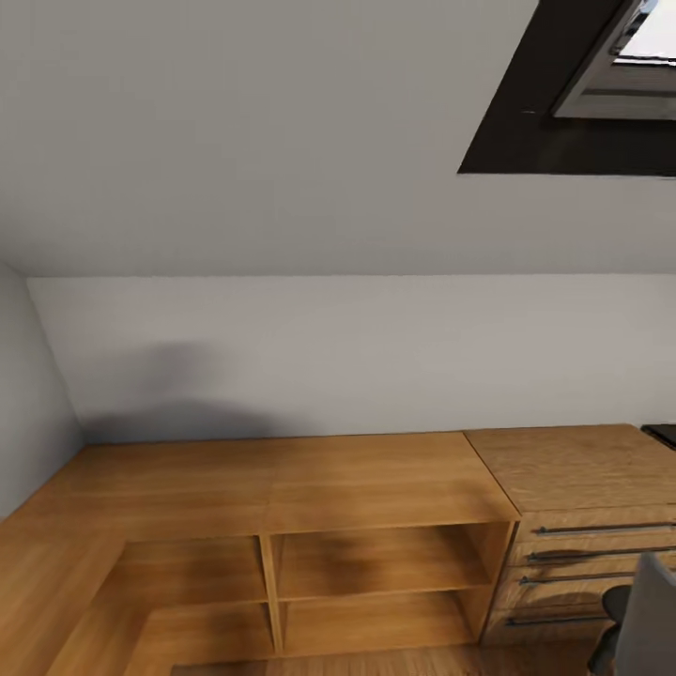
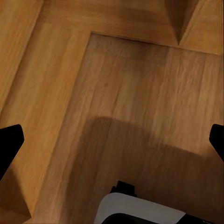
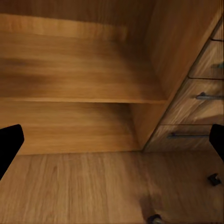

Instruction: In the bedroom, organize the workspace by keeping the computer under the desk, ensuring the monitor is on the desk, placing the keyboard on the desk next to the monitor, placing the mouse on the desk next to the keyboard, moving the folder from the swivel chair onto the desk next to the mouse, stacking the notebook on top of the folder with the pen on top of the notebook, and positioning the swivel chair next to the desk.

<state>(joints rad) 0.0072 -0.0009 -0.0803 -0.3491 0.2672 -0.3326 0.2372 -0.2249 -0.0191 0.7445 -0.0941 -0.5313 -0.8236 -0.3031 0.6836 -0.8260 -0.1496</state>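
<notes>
A slice of the swivel chair (image 1: pixel 648 615) shows at the lower right of the head view: a grey back and a black armrest. Two of its casters (image 3: pixel 213 178) stand on the floor in the right wrist view. My left gripper (image 2: pixel 112 144) is open above the bare wooden floor, its black fingertips (image 2: pixel 10 142) far apart. Facing the low cabinet's open shelves, my right gripper (image 3: pixel 112 144) is also open and holds nothing. A black corner (image 1: pixel 663 434) at the far right edge may be the desk. The computer, monitor, keyboard, mouse, folder, notebook and pen are out of view.
A light wooden low cabinet (image 1: pixel 282 479) with open shelves runs along the wall and turns toward me at the left. A wooden drawer unit (image 1: pixel 582 526) with bar handles adjoins it on the right. A dark-framed skylight (image 1: pixel 591 84) sits in the sloped ceiling. A white robot part (image 2: pixel 140 210) lies below the left gripper.
</notes>
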